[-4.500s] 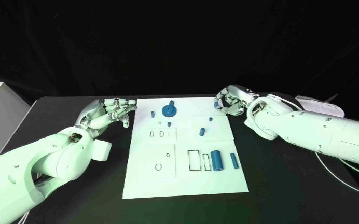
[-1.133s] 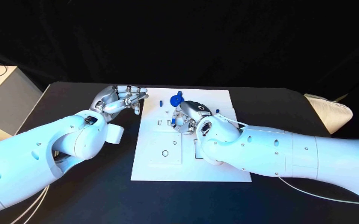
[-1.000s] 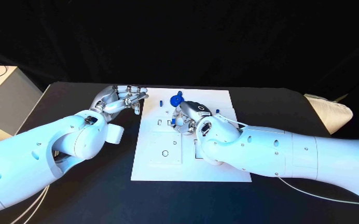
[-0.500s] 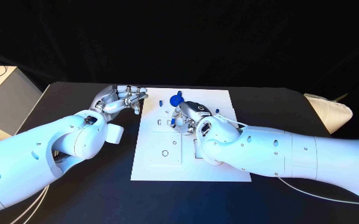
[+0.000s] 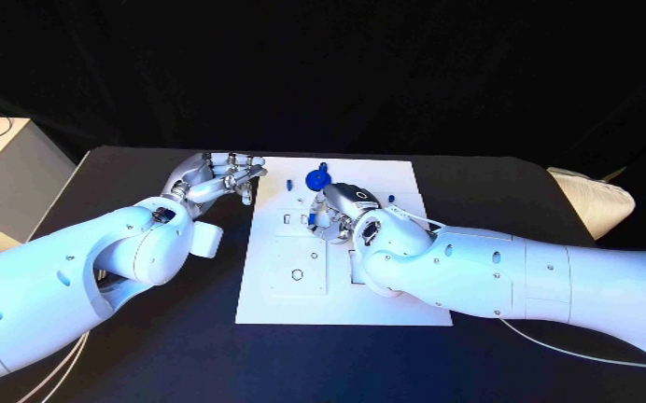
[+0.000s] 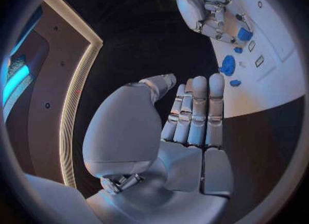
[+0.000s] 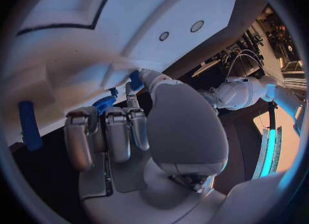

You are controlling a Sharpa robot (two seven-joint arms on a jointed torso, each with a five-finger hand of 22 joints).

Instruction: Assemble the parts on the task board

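Both arms reach in over the board's [image 5: 390,314] far half.
Left hand [image 5: 216,179] hovers just off the board's far left corner, fingers straight and together, empty. Right hand [image 5: 340,209] is over the board's middle, fingers curled down, pinching a small blue part [image 6: 244,34].

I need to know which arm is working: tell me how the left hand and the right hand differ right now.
Place: the left hand hovers over the black table beside the board's edge; the right hand is over the board, among the blue parts.
Contact: the left hand holds nothing, fingers together and straight; the right hand's fingertips touch a small blue part, though a firm grip is unclear.
Both are silver hands on white arms.
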